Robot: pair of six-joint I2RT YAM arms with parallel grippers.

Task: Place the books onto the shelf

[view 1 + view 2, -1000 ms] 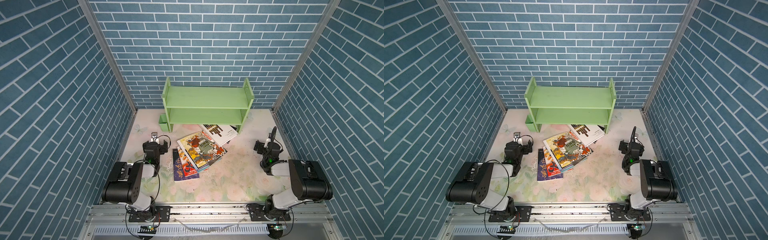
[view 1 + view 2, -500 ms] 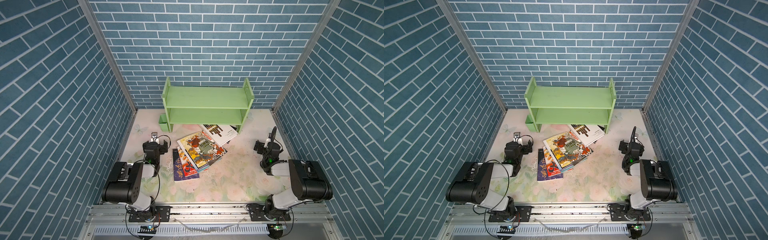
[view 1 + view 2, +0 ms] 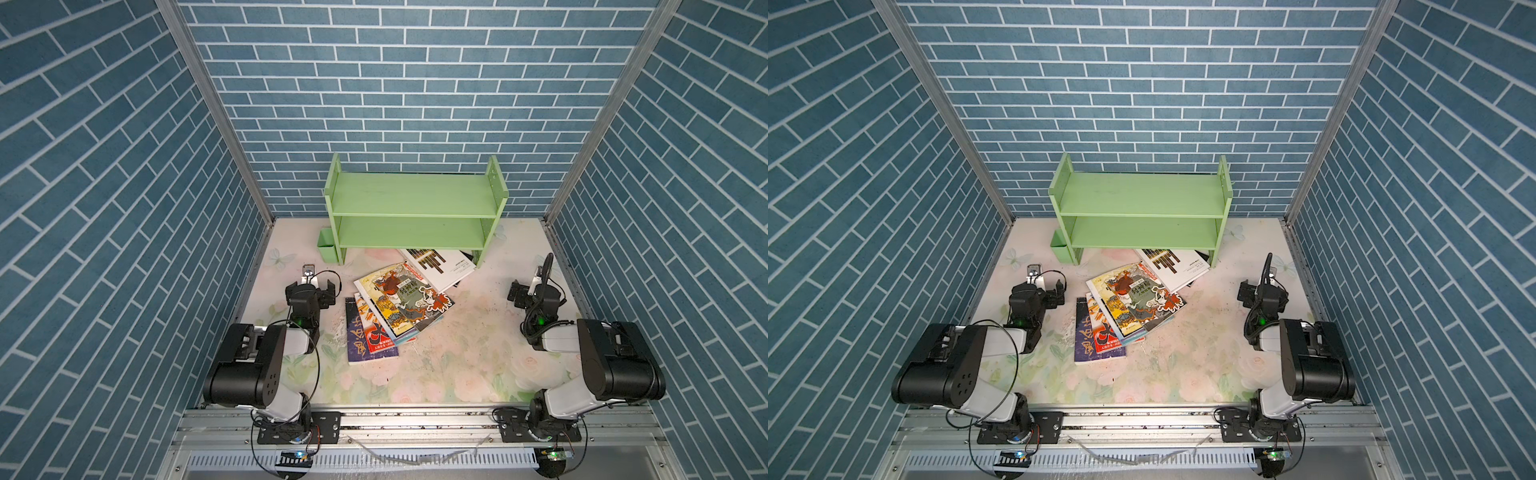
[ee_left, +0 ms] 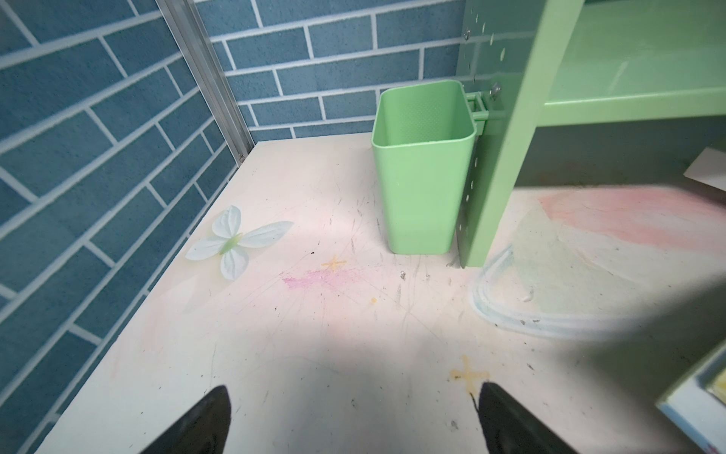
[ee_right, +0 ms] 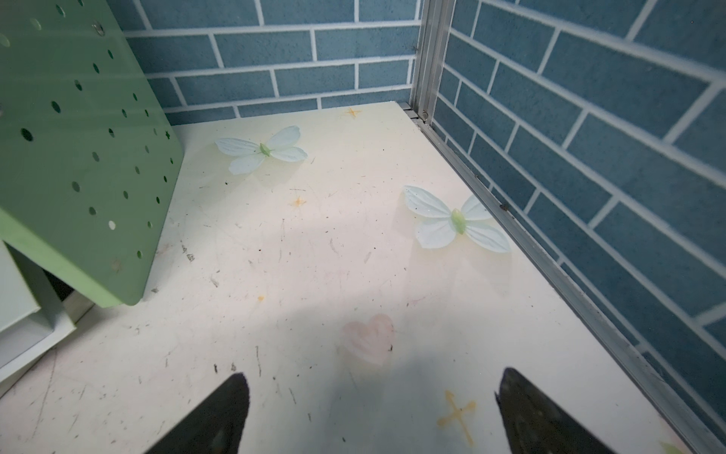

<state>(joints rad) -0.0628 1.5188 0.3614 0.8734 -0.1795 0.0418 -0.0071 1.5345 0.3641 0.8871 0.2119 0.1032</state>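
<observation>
In both top views nothing has shifted over the last second. The left gripper and the right gripper sit low at either side of the table, jaws spread wide and empty. The books lie fanned in a loose heap on the table between the arms, just in front of the shelf. The white book with dark bars has its far end tucked under the bottom tier. Both tiers are bare, so you have not started the task.

In the left wrist view, the fingertips stand well apart over bare table. Ahead is the green cup, hung on the shelf's side panel. A book corner shows at the edge, off to the side of the jaws, not between them.

In the right wrist view, the jaws are likewise wide over empty table, facing the far corner. The perforated side panel stands to one side, and no cover is within reach.

This stillness reads as a start pose. I judge your first move to be turning one arm inward toward the heap.
</observation>
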